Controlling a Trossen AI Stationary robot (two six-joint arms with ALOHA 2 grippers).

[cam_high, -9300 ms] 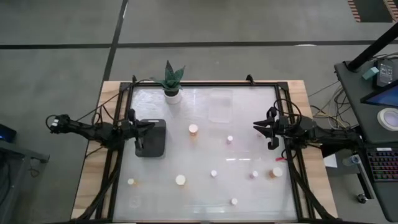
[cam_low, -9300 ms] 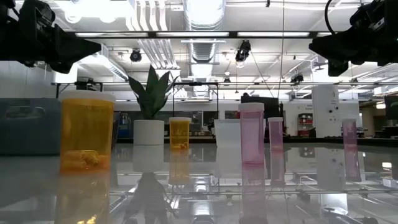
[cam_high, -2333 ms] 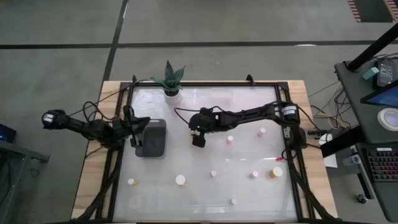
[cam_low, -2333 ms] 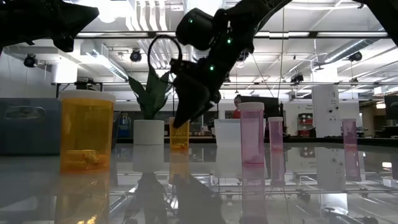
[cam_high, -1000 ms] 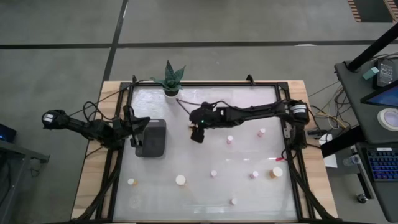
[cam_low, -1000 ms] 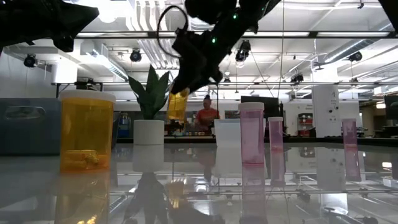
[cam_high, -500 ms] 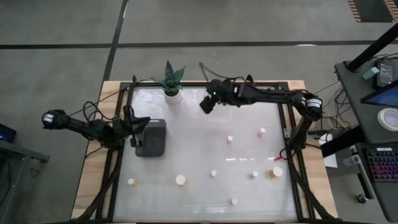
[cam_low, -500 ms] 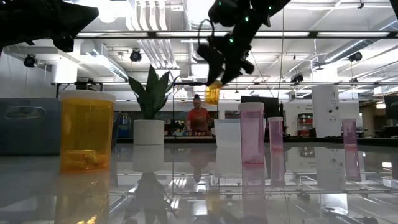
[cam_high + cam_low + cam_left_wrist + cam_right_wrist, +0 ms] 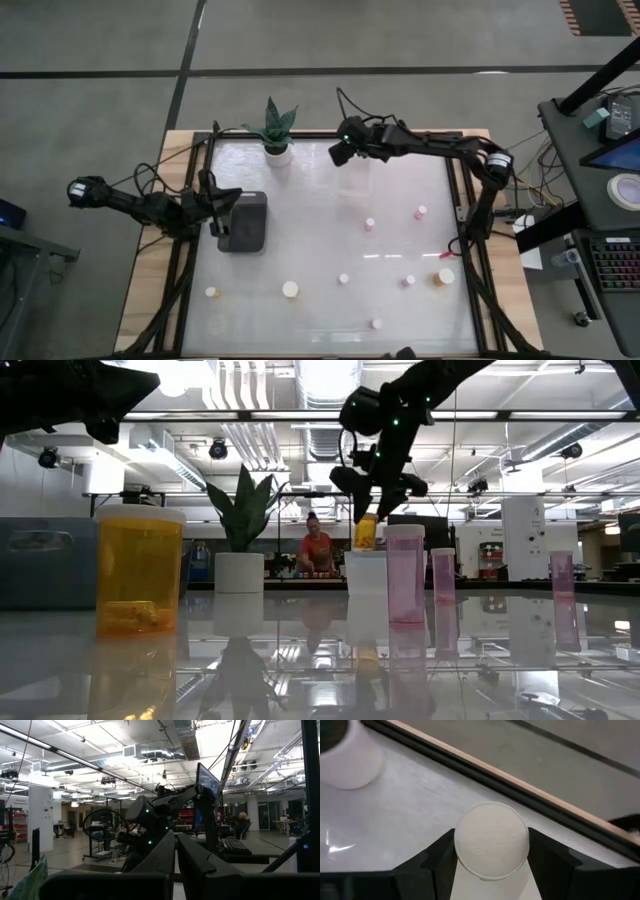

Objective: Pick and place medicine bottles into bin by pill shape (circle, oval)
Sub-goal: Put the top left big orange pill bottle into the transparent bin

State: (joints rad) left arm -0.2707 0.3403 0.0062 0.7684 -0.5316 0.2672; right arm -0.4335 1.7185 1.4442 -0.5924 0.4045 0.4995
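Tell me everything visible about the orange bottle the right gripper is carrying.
The orange bottle is a small cylinder with a translucent orange body and a round white cap. It hangs upright in the air, clamped between the dark fingers of the right gripper, which press on its sides just under the cap. It sits just above the clear tray near the table's far edge, right of the white plant pot. Contents cannot be made out.
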